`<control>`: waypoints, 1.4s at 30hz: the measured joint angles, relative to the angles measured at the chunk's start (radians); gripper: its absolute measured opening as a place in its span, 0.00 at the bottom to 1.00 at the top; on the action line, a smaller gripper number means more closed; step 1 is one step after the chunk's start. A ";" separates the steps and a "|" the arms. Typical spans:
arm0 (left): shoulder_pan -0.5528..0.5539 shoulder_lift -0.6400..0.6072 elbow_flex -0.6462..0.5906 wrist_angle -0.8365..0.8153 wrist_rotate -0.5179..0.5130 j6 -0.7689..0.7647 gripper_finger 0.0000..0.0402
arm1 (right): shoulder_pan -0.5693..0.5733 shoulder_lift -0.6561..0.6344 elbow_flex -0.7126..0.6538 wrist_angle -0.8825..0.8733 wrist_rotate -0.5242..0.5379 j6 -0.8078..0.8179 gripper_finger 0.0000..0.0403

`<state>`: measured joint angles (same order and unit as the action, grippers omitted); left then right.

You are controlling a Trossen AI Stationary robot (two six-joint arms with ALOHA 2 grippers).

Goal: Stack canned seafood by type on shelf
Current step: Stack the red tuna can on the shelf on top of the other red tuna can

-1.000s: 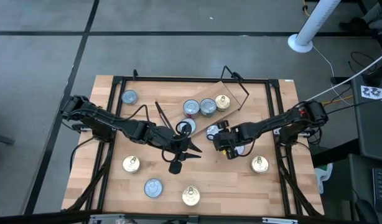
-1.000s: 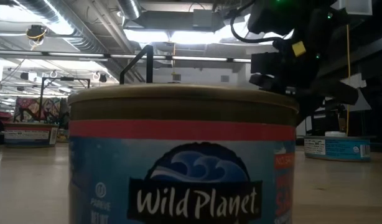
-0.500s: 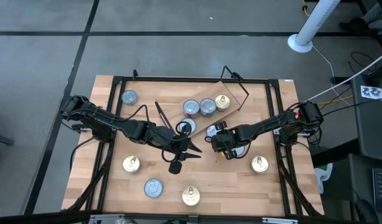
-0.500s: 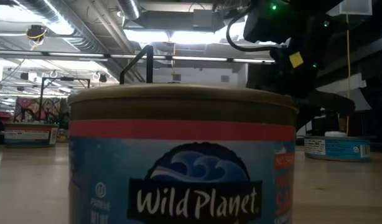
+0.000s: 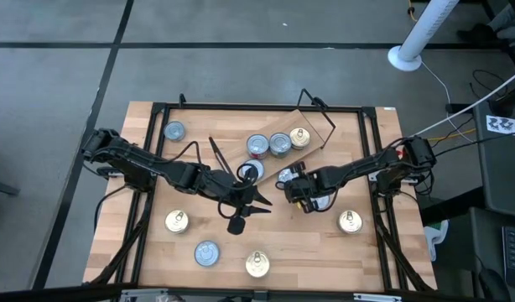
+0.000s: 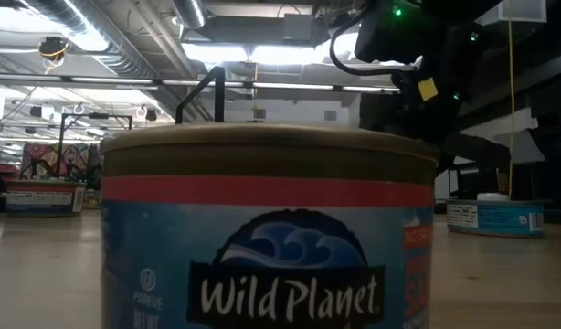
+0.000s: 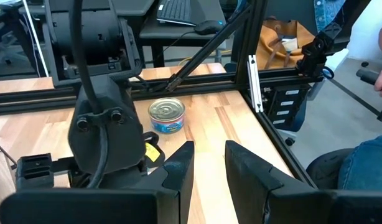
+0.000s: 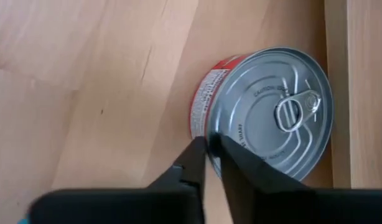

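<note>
Tin beside the shelf is pinched at its rim by the right gripper; next, lift onto shelf; left gripper slightly open, empty.

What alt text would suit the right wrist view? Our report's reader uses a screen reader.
The right gripper has its two dark fingers pinched on the rim of a round silver-topped tin with a pull-ring lid and red-edged label. The tin stands on the light wooden tabletop, beside the edge of a pale wooden plank.
</note>
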<state>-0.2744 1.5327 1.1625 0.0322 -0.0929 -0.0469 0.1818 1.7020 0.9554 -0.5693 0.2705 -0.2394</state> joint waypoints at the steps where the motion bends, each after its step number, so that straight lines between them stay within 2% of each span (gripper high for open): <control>1: 0.000 -0.002 0.000 0.000 0.000 -0.001 0.21 | 0.000 0.000 0.000 -0.001 -0.002 0.000 0.08; 4: 0.000 -0.026 0.000 -0.002 0.000 -0.003 0.21 | 0.000 0.000 -0.001 -0.001 -0.001 0.000 0.02; 10: 0.000 -0.096 0.000 -0.047 -0.023 -0.002 0.21 | 0.001 0.001 -0.002 -0.002 -0.007 0.003 0.02; 21: 0.000 -0.217 0.001 -0.300 -0.155 -0.007 0.21 | 0.001 -0.029 0.009 -0.018 -0.027 0.020 0.00; 29: 0.000 -0.230 0.001 -0.362 -0.181 -0.031 0.21 | 0.002 -0.030 0.068 -0.015 -0.142 0.030 0.00; 42: 0.000 -0.230 0.001 -0.367 -0.181 -0.033 0.21 | 0.002 -0.034 0.171 -0.075 -0.139 0.026 0.00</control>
<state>-0.2741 1.3025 1.1633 -0.3346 -0.2741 -0.0797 0.1837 1.6684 1.1269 -0.6439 0.1314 -0.2131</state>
